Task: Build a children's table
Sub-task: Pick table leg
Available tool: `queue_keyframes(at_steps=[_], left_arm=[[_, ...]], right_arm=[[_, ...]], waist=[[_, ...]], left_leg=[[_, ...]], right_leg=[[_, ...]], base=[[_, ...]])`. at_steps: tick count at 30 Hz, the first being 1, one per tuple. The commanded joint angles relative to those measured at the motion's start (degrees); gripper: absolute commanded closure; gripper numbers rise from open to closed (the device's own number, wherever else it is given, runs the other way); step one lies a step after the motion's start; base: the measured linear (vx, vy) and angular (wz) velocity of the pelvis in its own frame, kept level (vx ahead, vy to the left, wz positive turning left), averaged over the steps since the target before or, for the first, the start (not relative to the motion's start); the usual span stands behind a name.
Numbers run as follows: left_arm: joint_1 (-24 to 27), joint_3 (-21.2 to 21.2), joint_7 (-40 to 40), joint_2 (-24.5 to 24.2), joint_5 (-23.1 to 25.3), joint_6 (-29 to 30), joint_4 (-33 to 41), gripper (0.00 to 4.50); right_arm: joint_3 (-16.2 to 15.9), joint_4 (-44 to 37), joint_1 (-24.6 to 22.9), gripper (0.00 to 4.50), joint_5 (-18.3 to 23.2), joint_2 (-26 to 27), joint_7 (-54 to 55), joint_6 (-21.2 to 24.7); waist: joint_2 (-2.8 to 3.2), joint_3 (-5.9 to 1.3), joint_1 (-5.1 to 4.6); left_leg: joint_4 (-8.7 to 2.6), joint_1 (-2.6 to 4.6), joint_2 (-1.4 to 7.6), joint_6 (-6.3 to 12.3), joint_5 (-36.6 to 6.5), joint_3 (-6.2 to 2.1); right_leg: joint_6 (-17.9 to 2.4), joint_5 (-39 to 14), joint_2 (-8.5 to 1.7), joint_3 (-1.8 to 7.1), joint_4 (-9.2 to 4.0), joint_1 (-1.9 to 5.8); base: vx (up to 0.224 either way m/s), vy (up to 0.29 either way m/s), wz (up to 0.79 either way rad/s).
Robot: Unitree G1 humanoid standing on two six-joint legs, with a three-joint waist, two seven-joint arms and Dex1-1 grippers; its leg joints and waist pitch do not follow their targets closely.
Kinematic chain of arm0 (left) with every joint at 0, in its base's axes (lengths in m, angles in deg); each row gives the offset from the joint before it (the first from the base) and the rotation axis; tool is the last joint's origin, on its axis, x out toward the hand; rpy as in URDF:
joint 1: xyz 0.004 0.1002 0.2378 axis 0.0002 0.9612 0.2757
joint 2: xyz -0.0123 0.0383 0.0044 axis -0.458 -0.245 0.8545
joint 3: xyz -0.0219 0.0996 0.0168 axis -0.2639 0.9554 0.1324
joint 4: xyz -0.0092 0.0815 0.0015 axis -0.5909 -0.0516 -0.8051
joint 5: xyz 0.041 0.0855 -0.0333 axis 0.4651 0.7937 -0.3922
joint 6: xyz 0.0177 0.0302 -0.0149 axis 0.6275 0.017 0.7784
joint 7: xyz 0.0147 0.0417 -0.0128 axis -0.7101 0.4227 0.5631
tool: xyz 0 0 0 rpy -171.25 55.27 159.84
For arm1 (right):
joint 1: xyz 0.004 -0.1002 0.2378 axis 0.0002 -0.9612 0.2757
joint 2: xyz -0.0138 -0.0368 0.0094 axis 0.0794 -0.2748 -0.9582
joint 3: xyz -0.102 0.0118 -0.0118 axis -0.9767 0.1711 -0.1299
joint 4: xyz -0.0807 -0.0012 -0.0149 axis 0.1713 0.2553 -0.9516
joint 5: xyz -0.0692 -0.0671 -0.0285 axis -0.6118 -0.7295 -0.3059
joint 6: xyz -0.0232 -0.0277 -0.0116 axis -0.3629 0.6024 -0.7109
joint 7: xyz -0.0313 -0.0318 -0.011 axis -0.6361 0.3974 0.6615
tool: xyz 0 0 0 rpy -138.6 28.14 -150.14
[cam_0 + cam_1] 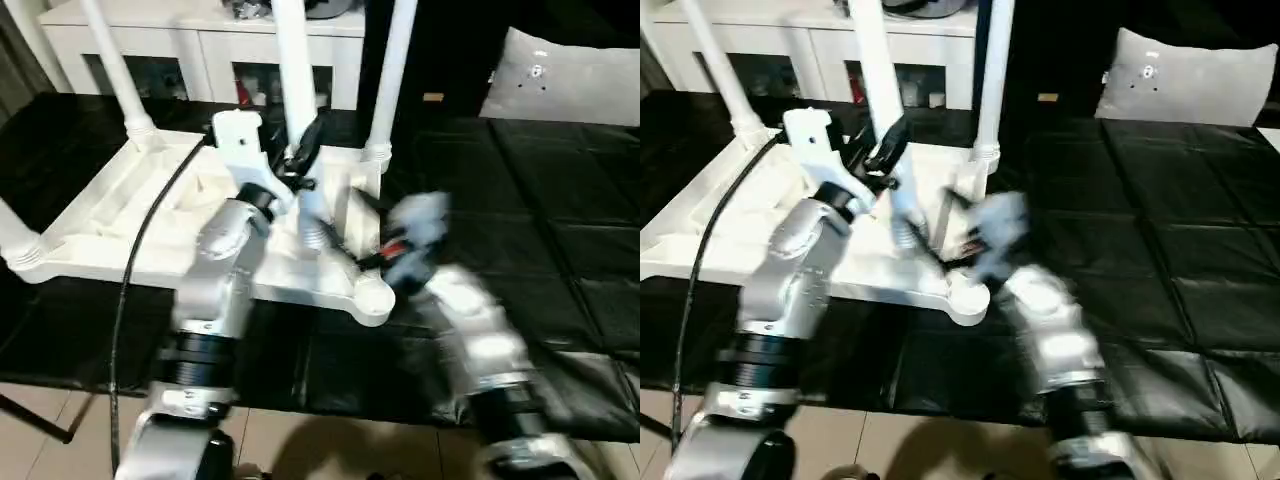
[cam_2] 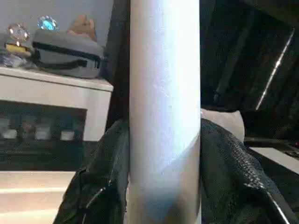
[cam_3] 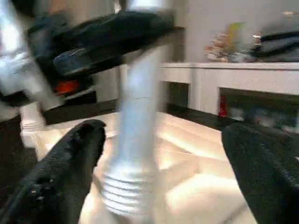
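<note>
table leg between left pincer fingers

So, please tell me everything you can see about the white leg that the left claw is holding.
The leg is a long, round, smooth white tube that looks like plastic. It stands nearly upright over the upturned table top. Its lower end has ridges like a screw thread and is near the top's ribbed underside, not in a corner socket. The left claw grips it, a black finger on each side. The right claw is open beside the lower end, not touching.
</note>
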Motion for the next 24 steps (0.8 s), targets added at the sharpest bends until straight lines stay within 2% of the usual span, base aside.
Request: queue_keyframes(at_steps=[1,3,4,6,9,10,11,12,13,15,18,22,24], left_arm=[[-1.62,-0.54,2.73,-0.52,-2.37,1.41,0.27,2.66],[-1.69,-1.12,4.29,-0.96,-4.28,3.10,0.71,2.66],[-1.68,-1.43,5.78,-1.39,-5.90,4.60,1.09,2.66],[-1.55,-1.86,9.37,-2.40,-9.62,8.18,1.71,2.66],[-1.55,-2.01,11.33,-2.92,-11.22,9.56,1.77,2.66],[-1.90,-2.76,13.08,-2.98,-13.94,11.83,1.94,2.66],[-2.29,-3.31,14.89,-3.25,-16.63,14.11,2.44,2.66],[-2.52,-3.58,16.24,-3.50,-18.48,15.81,2.87,2.66],[-2.57,-3.63,16.60,-3.57,-18.94,16.25,2.98,2.66],[-2.60,-3.49,19.72,-4.61,-22.14,19.77,4.20,2.66],[-2.44,-3.45,22.76,-5.74,-25.67,23.51,5.60,2.66],[-2.44,-3.86,25.61,-6.80,-29.58,27.59,6.97,2.66],[-2.35,-3.57,27.52,-7.73,-30.74,28.92,7.72,2.66]], right_arm=[[1.91,-1.35,0.75,0.00,3.02,-2.44,-1.80,5.25],[3.22,-0.50,1.79,0.00,3.97,-3.50,-1.77,6.61],[4.37,0.10,2.69,0.00,5.00,-3.99,-1.25,8.10],[6.20,0.45,4.21,0.00,8.16,-5.04,-1.45,12.24],[6.91,-0.01,4.78,0.00,10.48,-5.52,-2.31,14.83],[7.64,-0.71,5.25,0.00,12.95,-6.19,-3.47,17.59],[7.79,-1.58,5.35,0.00,14.87,-6.86,-5.08,19.73],[7.77,-2.08,5.34,0.00,15.84,-7.26,-6.06,20.93],[7.77,-2.20,5.34,0.00,16.06,-7.36,-6.29,21.25],[7.91,-3.29,5.28,0.00,18.25,-8.21,-8.64,24.55],[7.82,-4.81,5.06,0.00,21.20,-9.36,-11.52,28.70],[6.86,-6.88,4.47,0.00,24.92,-11.60,-15.61,33.68],[6.38,-7.54,4.48,0.00,25.79,-12.47,-17.35,35.22]], waist=[[-0.60,-4.20,0.42],[-0.61,-4.20,0.53],[-0.95,-4.22,0.49],[-0.89,-4.25,0.51],[-0.85,-4.22,0.64],[-1.04,-4.27,0.69],[-1.95,-4.32,0.68],[-1.73,-4.32,0.83],[-1.32,-4.36,1.12],[-1.66,-4.28,1.11],[-1.62,-4.14,1.23],[-1.66,-4.00,1.34],[-1.38,-3.93,1.43]], left_leg=[[-3.61,-0.02,1.47,4.82,-6.14,0.01],[-3.48,0.07,1.44,4.57,-6.12,0.17],[-3.47,-0.07,1.36,4.46,-5.74,0.23],[-3.44,-0.04,1.23,4.41,-5.10,0.24],[-3.37,0.01,1.33,4.64,-4.90,0.33],[-3.32,0.00,1.31,4.72,-4.52,0.37],[-3.32,-0.07,1.38,5.06,-4.03,0.51],[-3.24,-0.13,1.17,5.05,-3.88,0.52],[-3.19,0.01,1.38,5.03,-3.66,0.52],[-3.21,-0.02,1.47,4.97,-3.58,0.54],[-3.27,0.04,1.45,4.90,-4.12,0.54],[-3.24,0.02,1.25,3.99,-5.15,0.66],[-3.36,0.07,1.33,3.41,-5.73,0.55]], right_leg=[[-9.44,-10.95,-3.62,2.84,-3.61,4.24],[-9.46,-11.81,-3.66,2.86,-3.76,4.03],[-9.29,-11.97,-3.62,2.83,-3.76,4.07],[-9.61,-12.19,-3.63,2.80,-3.61,4.05],[-9.51,-12.45,-3.62,2.76,-3.70,3.88],[-9.63,-11.88,-3.62,2.76,-3.52,4.01],[-9.82,-11.33,-3.58,2.78,-3.59,3.98],[-10.10,-11.27,-3.61,2.75,-3.25,4.17],[-10.09,-11.71,-3.73,2.78,-3.34,3.91],[-10.37,-10.52,-3.63,2.80,-3.29,3.81],[-10.37,-11.49,-3.62,2.81,-3.27,3.87],[-8.81,-15.38,-3.63,2.75,-3.78,3.92],[-7.71,-17.57,-3.64,2.69,-4.06,3.78]], base=[[0.000,0.000,0.00],[0.000,0.000,0.00],[0.000,0.000,0.00],[0.000,0.000,0.00],[0.000,0.000,0.00],[0.000,0.000,0.00],[0.000,0.000,0.00],[0.000,0.000,0.00],[0.000,0.000,0.00],[0.000,0.000,0.00],[0.000,0.000,0.00],[0.000,0.000,0.00],[0.000,0.000,0.00]])
